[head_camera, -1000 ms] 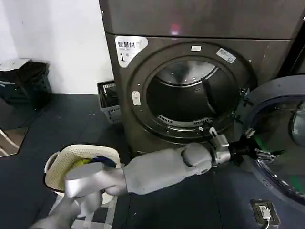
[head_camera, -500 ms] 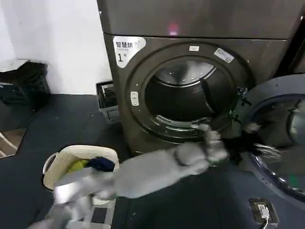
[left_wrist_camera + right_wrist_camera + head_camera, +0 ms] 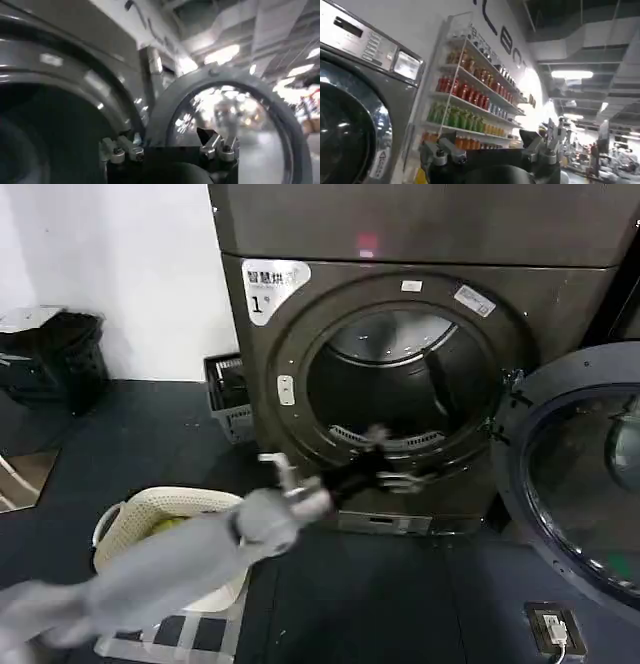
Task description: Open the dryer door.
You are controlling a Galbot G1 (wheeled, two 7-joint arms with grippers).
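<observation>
1. Dryer (image 3: 300, 384): dark grey-brown front-loader, far centre of the head view, against a white wall. White sticker (image 3: 272, 287) marked "1" on the upper left of its front. Round drum opening (image 3: 400, 384) exposed, dark inside.
2. Dryer door (image 3: 580, 484): swung fully open to the right of the drum opening, hinged at the opening's right edge. Wide ring around tinted glass, inner face toward the camera; right part cut off by the right edge of the head view. In the left wrist view, seen as a round ring with bright glass (image 3: 225, 115), right beside the machine's front.
3. Left gripper (image 3: 385, 469): at the end of the grey arm that reaches from near left toward the machine; positioned in front of the lower rim of the drum opening, well apart from the door. In the left wrist view (image 3: 170, 150), jaws spread, nothing between them.
4. Right gripper (image 3: 490, 150): in its own wrist view, jaws spread and empty, next to a grey machine front with a control panel, shelves of bottles (image 3: 465, 105) behind.
5. Laundry basket (image 3: 130, 519): pale, woven, on the dark floor near left, partly behind the left arm; yellow-green cloth inside.
6. Small dark crate (image 3: 225, 394): on the floor just left of the dryer.
7. Black bin (image 3: 50, 359): far left, by the wall.
8. Small device with cable (image 3: 555, 624): on the floor, near right.
</observation>
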